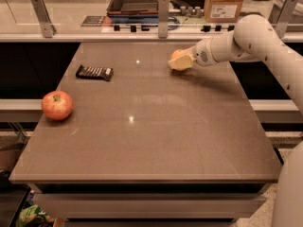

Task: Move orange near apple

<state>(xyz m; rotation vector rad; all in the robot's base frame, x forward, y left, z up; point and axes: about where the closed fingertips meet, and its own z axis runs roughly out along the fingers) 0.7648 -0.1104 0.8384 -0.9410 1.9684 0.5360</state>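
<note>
The orange [175, 55] is at the far middle-right of the table, and only its upper left part shows behind the cream fingers [183, 63]. My gripper [180, 61] reaches in from the right and is shut around the orange at table level. The red apple [57, 105], with yellowish patches and a stem dimple, sits near the table's left edge, far from the gripper and the orange.
A dark chocolate bar [94, 72] lies at the far left of the brown table [151, 141]. Behind the table runs a counter with metal posts [163, 9], a dark tray [136, 1] and a cardboard box [226, 4]. My white arm [265, 46] spans the right side.
</note>
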